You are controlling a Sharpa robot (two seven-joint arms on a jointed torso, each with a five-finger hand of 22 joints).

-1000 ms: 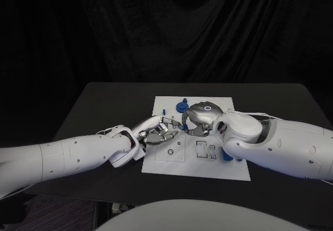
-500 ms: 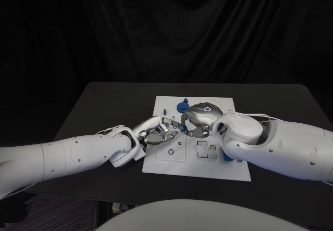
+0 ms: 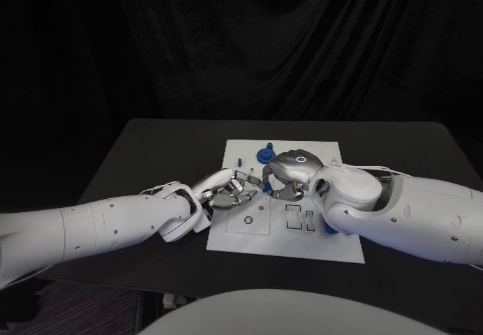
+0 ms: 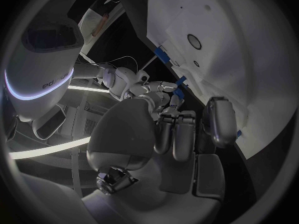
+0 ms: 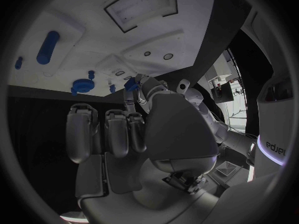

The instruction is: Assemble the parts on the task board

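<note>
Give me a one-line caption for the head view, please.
Two silver robot hands, left hand and right hand, meet over a white task board, with a small blue part between their fingertips.

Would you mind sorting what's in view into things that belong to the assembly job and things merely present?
Job:
task board
blue round part
small blue part between the hands
left hand
right hand

Merely present:
black table

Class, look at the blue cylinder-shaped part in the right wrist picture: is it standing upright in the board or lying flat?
Standing upright. The blue cylinder-shaped part stands on end on the white task board, its long side showing.
</note>
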